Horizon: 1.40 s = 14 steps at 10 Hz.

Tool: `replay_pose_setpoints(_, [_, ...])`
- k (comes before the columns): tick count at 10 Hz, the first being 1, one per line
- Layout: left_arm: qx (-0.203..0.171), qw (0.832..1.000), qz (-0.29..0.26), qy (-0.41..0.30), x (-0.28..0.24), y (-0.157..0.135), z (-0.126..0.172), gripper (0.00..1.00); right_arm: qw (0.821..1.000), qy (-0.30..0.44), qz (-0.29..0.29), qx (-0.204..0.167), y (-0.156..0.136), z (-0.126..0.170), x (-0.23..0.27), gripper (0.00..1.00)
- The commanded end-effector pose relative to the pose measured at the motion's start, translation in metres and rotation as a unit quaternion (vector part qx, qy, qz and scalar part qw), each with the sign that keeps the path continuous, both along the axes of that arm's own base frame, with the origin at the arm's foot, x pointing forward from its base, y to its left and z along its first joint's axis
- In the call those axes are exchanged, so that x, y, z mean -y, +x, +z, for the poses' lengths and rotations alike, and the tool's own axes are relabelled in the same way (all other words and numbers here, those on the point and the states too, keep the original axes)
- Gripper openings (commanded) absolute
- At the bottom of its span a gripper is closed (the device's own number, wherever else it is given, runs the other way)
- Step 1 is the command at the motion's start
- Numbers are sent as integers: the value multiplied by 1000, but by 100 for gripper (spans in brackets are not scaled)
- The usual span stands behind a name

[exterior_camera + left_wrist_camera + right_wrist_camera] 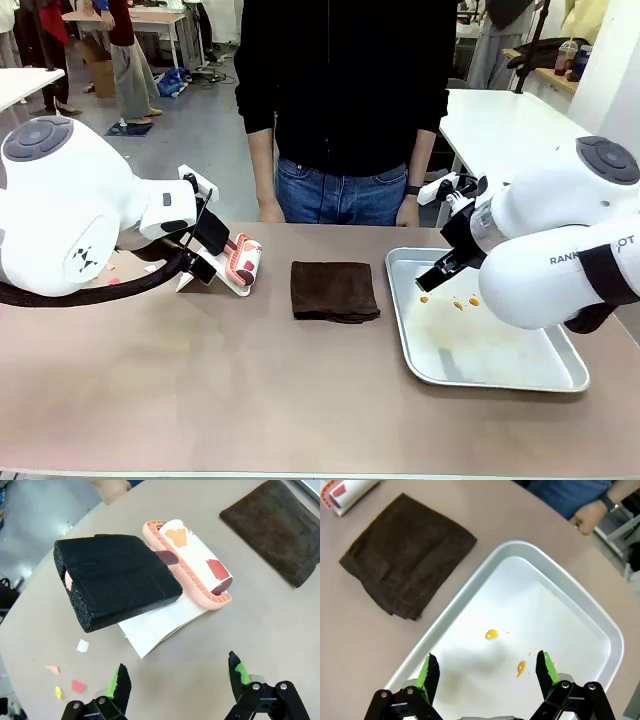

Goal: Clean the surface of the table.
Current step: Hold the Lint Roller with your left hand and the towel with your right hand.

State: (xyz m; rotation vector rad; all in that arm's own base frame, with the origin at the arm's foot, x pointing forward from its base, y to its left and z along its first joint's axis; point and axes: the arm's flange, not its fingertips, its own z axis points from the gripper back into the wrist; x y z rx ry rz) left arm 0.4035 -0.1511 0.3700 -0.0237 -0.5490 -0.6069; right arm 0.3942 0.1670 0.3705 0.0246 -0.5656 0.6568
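Right now your left gripper [177, 669] hangs wide open and empty near the roller [197, 555]; your right gripper [486, 662] gapes empty above the tray [570, 577]. Roller and tray lie on the table [200, 390] before you.

My front camera sits between my arms, looking far across the desk [200, 400] at the person [340, 100]. Both wrist cameras look down from close: left over the roller [192, 562], right over the tray [560, 605]. All share the brown cloth [334, 290].
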Motion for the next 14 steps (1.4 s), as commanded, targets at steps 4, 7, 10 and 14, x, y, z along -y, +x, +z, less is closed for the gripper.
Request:
replay_pose_setpoints(4, [0,1000,0,0,0,0,0,100,1000,0,0,0,0,0,0,100])
replay_pose_setpoints(7, [0,1000,0,0,0,0,0,100,1000,0,0,0,0,0,0,100])
replay_pose_setpoints(10, [0,1000,0,0,0,0,0,100,1000,0,0,0,0,0,0,100])
replay_pose_setpoints(14, [0,1000,0,0,0,0,0,100,1000,0,0,0,0,0,0,100])
